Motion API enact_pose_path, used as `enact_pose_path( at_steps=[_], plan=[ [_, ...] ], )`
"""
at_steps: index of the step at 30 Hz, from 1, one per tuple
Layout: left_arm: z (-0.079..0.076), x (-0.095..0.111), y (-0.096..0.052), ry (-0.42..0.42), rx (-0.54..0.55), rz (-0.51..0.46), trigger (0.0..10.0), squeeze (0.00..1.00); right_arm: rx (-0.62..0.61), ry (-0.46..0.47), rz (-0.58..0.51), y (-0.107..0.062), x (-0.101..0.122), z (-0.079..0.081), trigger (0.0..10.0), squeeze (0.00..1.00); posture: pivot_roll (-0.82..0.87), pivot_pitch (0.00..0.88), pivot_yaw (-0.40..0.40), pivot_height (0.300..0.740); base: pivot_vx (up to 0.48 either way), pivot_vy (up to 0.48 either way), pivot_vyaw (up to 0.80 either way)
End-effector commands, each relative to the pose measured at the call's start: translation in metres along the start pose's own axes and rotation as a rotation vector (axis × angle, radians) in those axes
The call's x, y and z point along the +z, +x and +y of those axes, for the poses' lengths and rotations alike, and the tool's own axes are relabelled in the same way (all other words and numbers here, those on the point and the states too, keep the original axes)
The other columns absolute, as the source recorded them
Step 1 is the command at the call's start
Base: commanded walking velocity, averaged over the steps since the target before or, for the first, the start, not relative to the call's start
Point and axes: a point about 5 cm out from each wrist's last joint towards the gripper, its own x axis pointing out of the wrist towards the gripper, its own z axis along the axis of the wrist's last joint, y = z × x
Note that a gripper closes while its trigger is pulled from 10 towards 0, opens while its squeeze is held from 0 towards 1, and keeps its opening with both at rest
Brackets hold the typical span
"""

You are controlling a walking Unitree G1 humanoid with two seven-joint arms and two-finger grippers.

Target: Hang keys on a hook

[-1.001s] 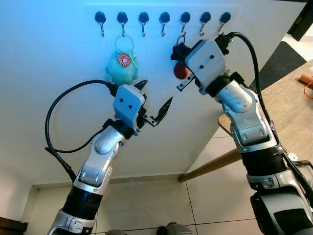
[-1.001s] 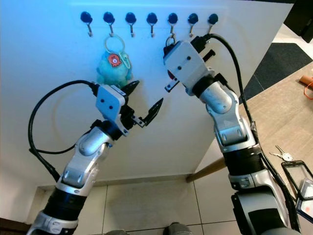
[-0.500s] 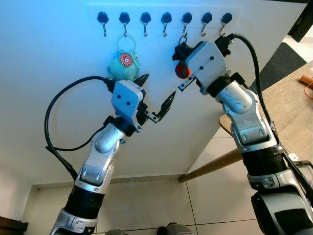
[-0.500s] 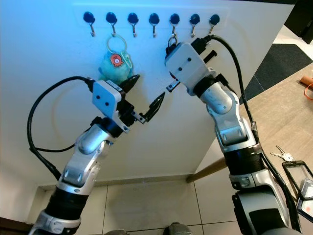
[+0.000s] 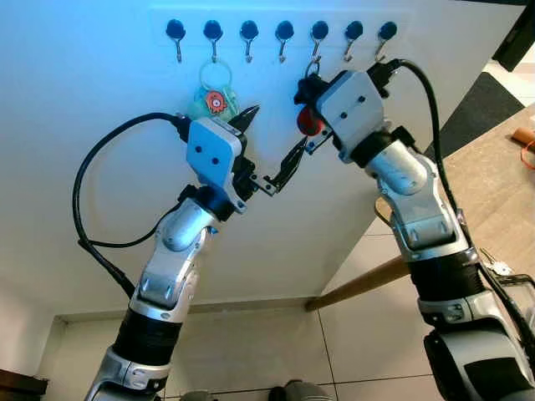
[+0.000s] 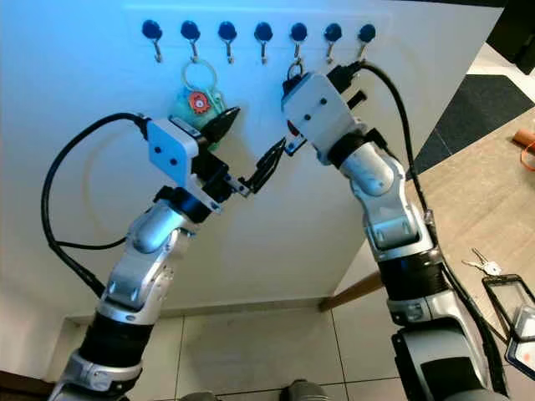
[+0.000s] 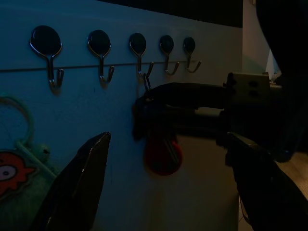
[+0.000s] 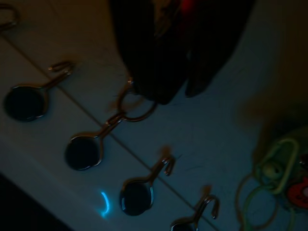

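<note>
A row of several black-capped hooks (image 5: 284,33) runs along the white wall. My right gripper (image 5: 306,85) is shut on a key ring (image 8: 139,103) with a red tag (image 5: 308,122). It holds the ring against the fifth hook from the left (image 5: 318,33), and the ring looks caught on that hook's tip (image 8: 115,118). A teal plush keychain (image 5: 213,100) hangs from the second hook. My left gripper (image 5: 269,140) is open just below and left of the red tag (image 7: 162,154), with one finger (image 5: 249,113) in front of the plush.
A wooden table (image 5: 501,175) stands at the right, with loose keys (image 6: 481,266) and a phone (image 6: 510,292) on it. A dark mat (image 5: 481,100) lies beyond it. Pale floor tiles (image 5: 251,351) lie below the wall.
My left gripper has risen, closing in on the red tag. The right gripper has stayed at the fifth hook with the key ring.
</note>
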Motion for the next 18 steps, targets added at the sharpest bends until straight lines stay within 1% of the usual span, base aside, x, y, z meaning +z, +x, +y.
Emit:
enact_pose_path(
  at_steps=[1, 4, 5, 6, 7, 8, 9, 10, 13, 15, 17, 18],
  plan=[
    [-0.004, 0.002, 0.002, -0.027, -0.005, -0.012, 10.0, 0.00, 0.032, 0.027, 0.042, -0.002, -0.010, 0.008, 10.0, 1.00, 0.05, 0.097, -0.056, 0.740, 0.000, 0.000, 0.00],
    [-0.004, 0.001, 0.001, -0.025, -0.006, -0.006, 10.0, 0.00, 0.028, 0.027, 0.037, -0.002, -0.010, 0.007, 10.0, 1.00, 0.05, 0.097, -0.055, 0.740, 0.000, 0.000, 0.00],
    [-0.005, 0.000, 0.001, -0.027, -0.006, 0.000, 10.0, 0.00, 0.016, 0.030, 0.029, -0.002, -0.009, 0.007, 10.0, 0.53, 0.05, 0.098, -0.055, 0.740, 0.000, 0.000, 0.00],
    [-0.005, -0.001, 0.001, -0.028, -0.007, 0.004, 10.0, 0.00, 0.007, 0.034, 0.021, -0.002, -0.008, 0.006, 10.0, 0.16, 0.05, 0.098, -0.055, 0.740, 0.000, 0.000, 0.00],
    [-0.005, -0.001, 0.001, -0.028, -0.007, 0.004, 10.0, 0.00, 0.007, 0.034, 0.021, -0.002, -0.008, 0.006, 10.0, 0.16, 0.05, 0.098, -0.055, 0.740, 0.000, 0.000, 0.00],
    [-0.005, -0.002, 0.000, -0.030, -0.005, 0.009, 10.0, 0.00, -0.010, 0.054, 0.001, -0.003, -0.007, 0.006, 10.0, 0.00, 0.05, 0.099, -0.055, 0.740, 0.000, 0.000, 0.00],
    [-0.006, -0.004, -0.002, -0.032, -0.003, 0.016, 10.0, 0.00, -0.026, 0.081, -0.029, -0.005, -0.005, 0.007, 10.0, 0.00, 0.05, 0.101, -0.054, 0.740, 0.000, 0.000, 0.00],
    [-0.006, -0.004, -0.002, -0.032, -0.003, 0.016, 10.0, 0.00, -0.026, 0.081, -0.029, -0.005, -0.005, 0.007, 10.0, 0.00, 0.05, 0.101, -0.054, 0.740, 0.000, 0.000, 0.00],
    [-0.006, -0.011, -0.009, -0.031, 0.014, 0.034, 10.0, 0.00, -0.075, 0.142, -0.121, -0.018, 0.001, 0.013, 10.0, 0.00, 0.05, 0.102, -0.053, 0.740, 0.000, 0.000, 0.00],
    [-0.006, -0.014, -0.013, -0.036, 0.028, 0.038, 10.0, 0.00, -0.113, 0.135, -0.149, -0.027, 0.002, 0.016, 10.0, 0.00, 0.05, 0.104, -0.051, 0.740, 0.000, 0.000, 0.00],
    [-0.006, -0.014, -0.013, -0.036, 0.028, 0.038, 10.0, 0.00, -0.113, 0.135, -0.149, -0.027, 0.002, 0.016, 10.0, 0.00, 0.05, 0.104, -0.051, 0.740, 0.000, 0.000, 0.00],
    [-0.007, -0.015, -0.015, -0.042, 0.037, 0.037, 10.0, 0.00, -0.133, 0.129, -0.154, -0.032, 0.002, 0.018, 10.0, 0.00, 0.05, 0.105, -0.050, 0.740, 0.000, 0.000, 0.00]
  ],
)
